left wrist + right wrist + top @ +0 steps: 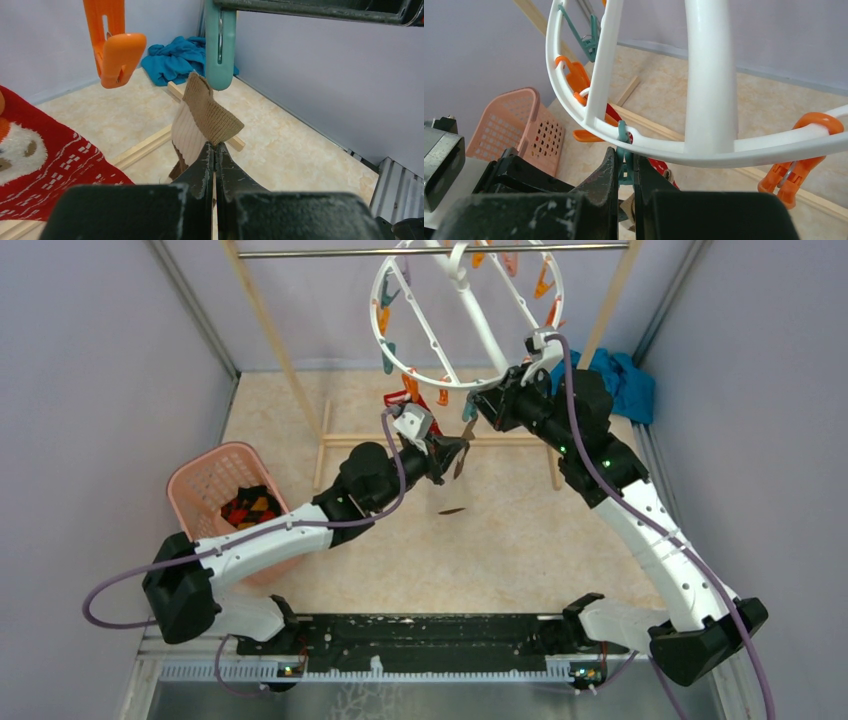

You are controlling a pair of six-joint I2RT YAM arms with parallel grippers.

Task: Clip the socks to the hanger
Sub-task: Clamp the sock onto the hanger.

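Left claw (215, 148) pinching sock (207, 117), teal clip (220, 50) above

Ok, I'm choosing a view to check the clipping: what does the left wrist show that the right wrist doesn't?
Left wrist only: a clear view of the brown sock pinched in the left gripper, its tip beside the teal clip; the blue cloth. Right wrist only: the white hanger ring, the pink basket. Both: that clip in the right gripper, the red sock.

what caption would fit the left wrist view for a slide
Left jaws shut on a brown sock, its tip held up beside a teal clip; red sock at left
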